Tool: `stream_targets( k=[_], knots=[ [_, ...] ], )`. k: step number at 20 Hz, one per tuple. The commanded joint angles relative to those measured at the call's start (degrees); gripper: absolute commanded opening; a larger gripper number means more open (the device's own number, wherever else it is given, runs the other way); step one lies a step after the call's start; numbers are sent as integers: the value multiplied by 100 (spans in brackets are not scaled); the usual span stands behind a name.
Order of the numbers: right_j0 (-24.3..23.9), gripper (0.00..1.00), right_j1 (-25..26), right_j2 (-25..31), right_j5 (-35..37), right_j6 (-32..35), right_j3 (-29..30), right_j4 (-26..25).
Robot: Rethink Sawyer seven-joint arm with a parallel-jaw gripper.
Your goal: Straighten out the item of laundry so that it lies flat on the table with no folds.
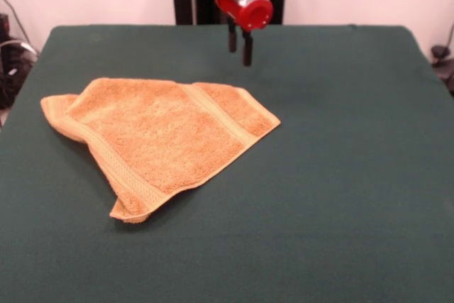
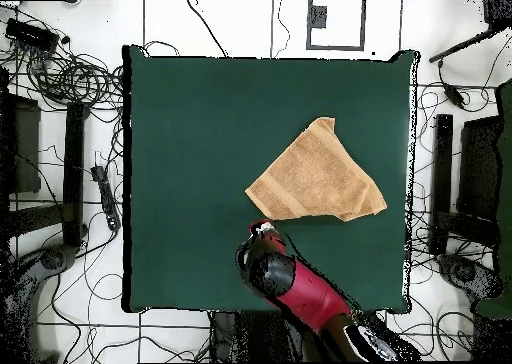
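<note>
The item of laundry (image 1: 159,136) is a golden-orange towel lying folded over itself in a rough triangle, left of centre on the green table (image 1: 340,175). A woven border band runs along its near-left edge, and a lower layer pokes out at the far left corner. From overhead the item of laundry (image 2: 318,175) lies right of centre on the table (image 2: 190,160). My gripper (image 1: 240,44) hangs above the table beyond the towel's far right corner, apart from the cloth. It is open, with nothing between its black fingers. In the overhead view the gripper (image 2: 262,230) sits just below the towel's lower-left corner.
Bare green cloth lies to the right of and in front of the towel in the front view. Tangled cables (image 2: 70,75) and black stands (image 2: 442,170) surround the table on the floor. The red and black arm (image 2: 305,295) crosses the table's bottom edge in the overhead view.
</note>
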Motion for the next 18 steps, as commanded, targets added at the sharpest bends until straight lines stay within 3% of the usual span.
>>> stream_targets(
  k=[1, 9, 18],
  knots=[
    [268, 100, 148, 472, 345, 1427, -67, 543],
    [-29, 100, 952, 803, -404, 1420, -394, 307],
    [71, 100, 739, 452, 22, 1040, -484, 289]
  ],
)
